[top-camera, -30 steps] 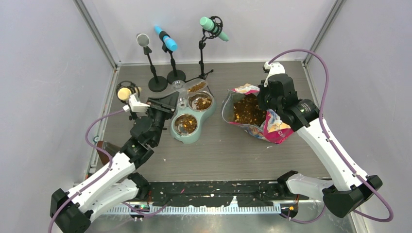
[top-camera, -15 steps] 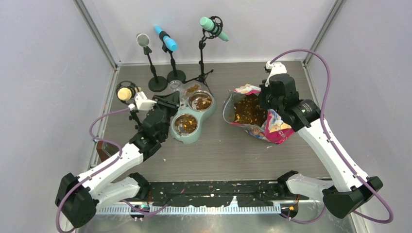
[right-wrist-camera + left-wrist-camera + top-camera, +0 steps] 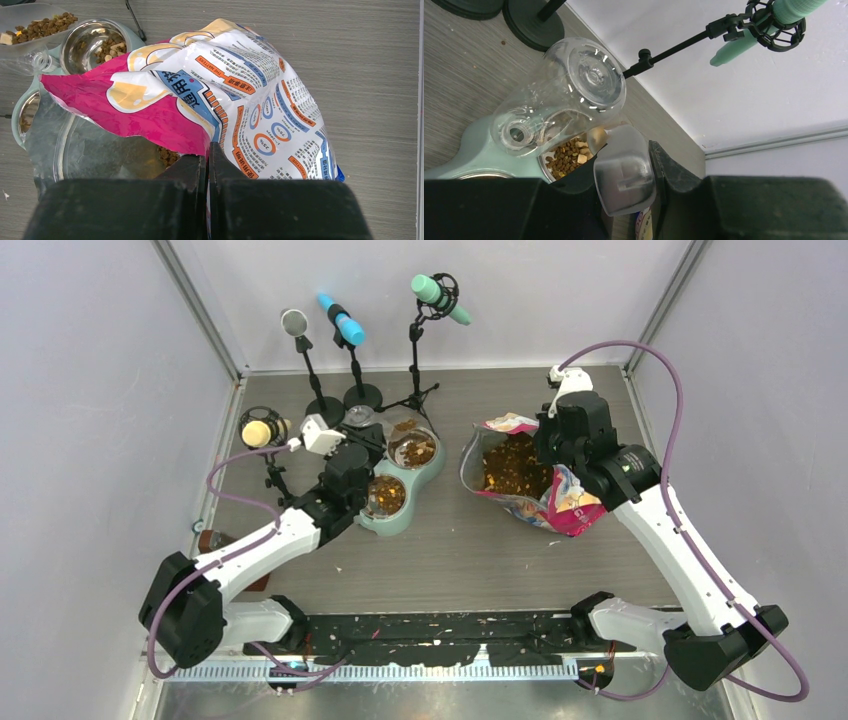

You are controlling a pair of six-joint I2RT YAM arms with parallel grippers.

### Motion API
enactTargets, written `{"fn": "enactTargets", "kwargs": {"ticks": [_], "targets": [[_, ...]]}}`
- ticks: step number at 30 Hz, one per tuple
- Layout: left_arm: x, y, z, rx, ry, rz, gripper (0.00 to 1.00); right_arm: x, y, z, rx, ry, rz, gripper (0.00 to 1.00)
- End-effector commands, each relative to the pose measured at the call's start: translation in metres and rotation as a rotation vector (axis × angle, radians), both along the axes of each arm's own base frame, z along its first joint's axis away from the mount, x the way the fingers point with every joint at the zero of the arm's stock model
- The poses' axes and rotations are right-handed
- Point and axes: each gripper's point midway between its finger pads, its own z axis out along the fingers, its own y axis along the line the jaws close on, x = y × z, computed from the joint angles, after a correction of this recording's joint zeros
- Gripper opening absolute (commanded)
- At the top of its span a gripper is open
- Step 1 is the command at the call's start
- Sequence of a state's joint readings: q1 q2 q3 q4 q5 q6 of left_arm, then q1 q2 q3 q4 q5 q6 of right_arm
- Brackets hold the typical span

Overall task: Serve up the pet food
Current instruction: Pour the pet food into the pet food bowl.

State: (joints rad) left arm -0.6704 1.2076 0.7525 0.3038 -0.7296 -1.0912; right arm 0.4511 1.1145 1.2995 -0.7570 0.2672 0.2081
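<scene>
The pet food is brown kibble [image 3: 507, 466] in the open pink, white and blue bag [image 3: 560, 505]; it also lies in both steel bowls of the mint-green feeder [image 3: 425, 478]. My left gripper [image 3: 372, 444] is shut on the handle of the clear scoop [image 3: 400, 426], which holds kibble tilted over the far bowl [image 3: 415, 451]. In the left wrist view the scoop handle [image 3: 624, 170] sits between my fingers, over the bowl's kibble [image 3: 568, 155]. My right gripper [image 3: 556, 452] is shut on the bag's edge [image 3: 220, 125], holding its mouth open; kibble [image 3: 167, 156] shows inside.
Three microphones on stands [image 3: 325, 410] stand behind the feeder, one stand leg close to the scoop. A yellow microphone [image 3: 258, 432] stands left of my left gripper. A brown object [image 3: 215, 540] lies by the left wall. Stray crumbs dot the tabletop [image 3: 470, 550].
My left arm has come down and shifted a little sideways, keeping the scoop at the feeder's far bowl. The right arm and the bag have not moved.
</scene>
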Motion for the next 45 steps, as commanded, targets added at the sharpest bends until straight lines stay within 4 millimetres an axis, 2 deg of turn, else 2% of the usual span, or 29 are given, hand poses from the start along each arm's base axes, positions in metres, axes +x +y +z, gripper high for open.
{"fn": "enactTargets", "kwargs": {"ticks": [1,16,25,30,34,37,41,45], "targets": [[0.009,0.008,0.029,0.039,-0.052,0.090,0.00,-0.003,-0.013,0.036,0.017,-0.102,-0.038,0.05],[0.002,-0.003,0.022,0.275,0.038,0.068,0.00,-0.001,-0.016,0.033,0.013,-0.096,-0.049,0.05],[0.011,-0.027,0.029,0.564,0.118,-0.009,0.00,-0.002,-0.016,0.031,0.017,-0.094,-0.048,0.05],[0.013,-0.038,0.035,0.640,0.121,-0.048,0.00,-0.002,-0.016,0.031,0.018,-0.097,-0.048,0.05],[0.006,-0.042,0.051,0.645,0.088,-0.074,0.00,-0.003,-0.016,0.032,0.021,-0.096,-0.046,0.05],[-0.003,-0.045,0.073,0.634,0.050,-0.115,0.00,-0.003,-0.016,0.032,0.024,-0.098,-0.044,0.05],[-0.021,-0.056,0.106,0.575,-0.018,-0.244,0.00,-0.004,-0.016,0.033,0.027,-0.099,-0.045,0.05],[-0.045,-0.063,0.126,0.535,-0.051,-0.382,0.00,-0.003,-0.015,0.035,0.032,-0.101,-0.049,0.05]]}}
